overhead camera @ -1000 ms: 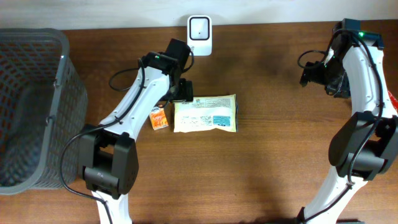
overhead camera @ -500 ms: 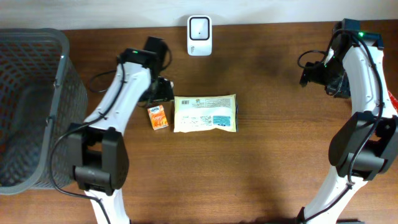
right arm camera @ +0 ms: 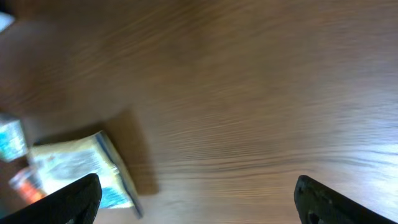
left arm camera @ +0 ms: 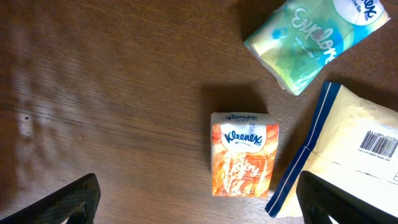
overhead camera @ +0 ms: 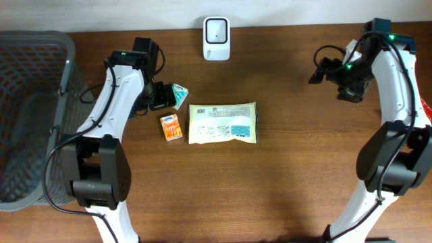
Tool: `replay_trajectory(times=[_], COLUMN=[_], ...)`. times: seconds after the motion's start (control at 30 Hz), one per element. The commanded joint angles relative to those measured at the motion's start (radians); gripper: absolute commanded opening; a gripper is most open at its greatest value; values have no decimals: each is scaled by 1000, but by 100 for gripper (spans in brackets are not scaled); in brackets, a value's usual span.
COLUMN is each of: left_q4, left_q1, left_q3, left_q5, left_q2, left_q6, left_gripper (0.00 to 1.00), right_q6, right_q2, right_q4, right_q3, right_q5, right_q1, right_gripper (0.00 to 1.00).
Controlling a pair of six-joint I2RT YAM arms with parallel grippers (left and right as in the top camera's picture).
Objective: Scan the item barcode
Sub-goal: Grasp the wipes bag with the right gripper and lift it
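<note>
Overhead, the wooden table [overhead camera: 297, 169] carried three packs in a loose cluster left of centre: a cream packet [overhead camera: 223, 123] lying flat with its printed label up, a small orange tissue pack [overhead camera: 173, 127] just beside its left edge, and a green tissue pack [overhead camera: 179, 95] above the orange one, near the cream packet's upper left corner. The white scanner [overhead camera: 216, 30] stood at the far edge of the table, well apart from all three, and a grey mesh basket [overhead camera: 40, 47] filled the left side. The left gripper [overhead camera: 159, 96] hung just left of the green pack; whether it touched the pack could not be told from above. Its fingers [left arm camera: 74, 199] showed as dark tips at both lower corners of the left wrist view, spread wide, with the orange pack on the wood in the gap above them. That view also caught a barcode [left arm camera: 378, 143] on the cream packet at the right edge, facing up — and the green pack lying tilted at the top. The right gripper [overhead camera: 322, 69] hovered over bare wood on the right side, well away from the packs. Its fingers [right arm camera: 71, 199] were likewise spread wide — the right wrist view was blurred, with the cream packet faint at lower left.
</note>
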Motion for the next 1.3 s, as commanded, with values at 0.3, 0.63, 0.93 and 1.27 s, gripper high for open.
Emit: replay_trajectory(times=[0.3,0.63,0.93,1.27], left_q4=[-4,-4,-3,-3], left_q1=[0,0,0,0], left_q3=[2,2,2,2], left_q5=[11,11,11,11], left_q2=[-12,-12,-12,-12], left_q6=[-2,-2,-2,-2], left_gripper=[99,99,99,99], right_q6=[-203,-54,-54,-54], right_q2=[-10,-10,-32,-209], right_q4=[270,517,465,79], right_q3=[-339,-527,-483,-42], right_q5=[-97,-98,-97,507], right_q1=[364,431,417,399], right_gripper=[99,66,4,4])
